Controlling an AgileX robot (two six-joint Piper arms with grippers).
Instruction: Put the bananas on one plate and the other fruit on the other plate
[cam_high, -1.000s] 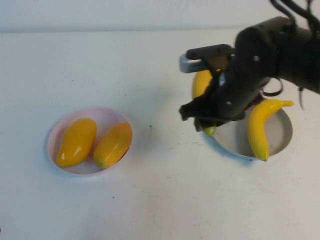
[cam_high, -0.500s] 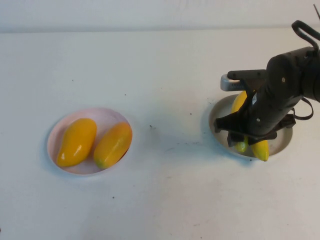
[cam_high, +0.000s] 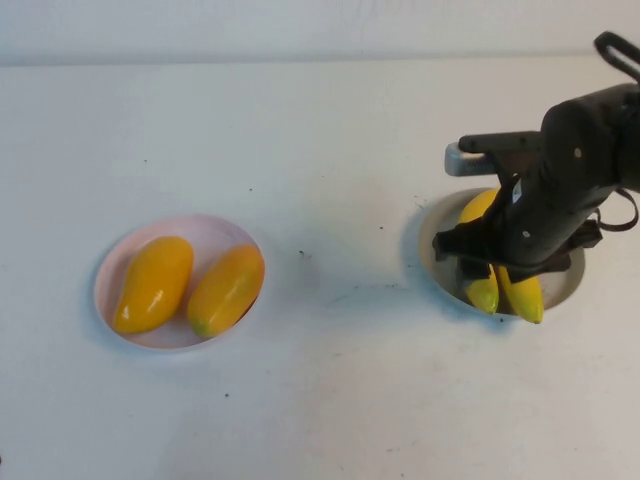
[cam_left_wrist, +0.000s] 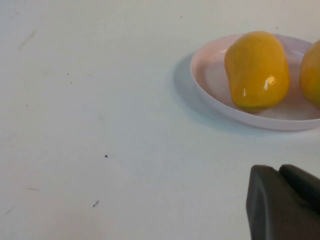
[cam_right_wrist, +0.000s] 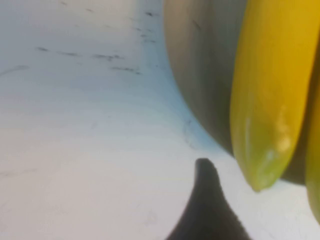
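Note:
Two yellow bananas (cam_high: 485, 290) (cam_high: 526, 296) lie side by side in the grey-blue plate (cam_high: 432, 240) at the right. My right gripper (cam_high: 490, 268) hangs low over them, open. In the right wrist view one dark finger (cam_right_wrist: 205, 200) stands apart from the green-tipped banana (cam_right_wrist: 270, 100) on the plate (cam_right_wrist: 200, 75). Two orange-yellow mango-like fruits (cam_high: 152, 283) (cam_high: 227, 290) lie in the pink plate (cam_high: 105, 275) at the left. My left gripper (cam_left_wrist: 285, 200) is shut and empty. It stays out of the high view, near the pink plate (cam_left_wrist: 200, 75) and a fruit (cam_left_wrist: 257, 70).
The white table (cam_high: 320, 150) carries a few dark specks and scuff marks between the plates. The right arm's dark body (cam_high: 560, 170) covers the back of the grey-blue plate.
My right gripper carried a banana from above the plate's left rim down into the grey-blue plate beside the other banana. The banana now lies in the plate and the finger stands clear of it.

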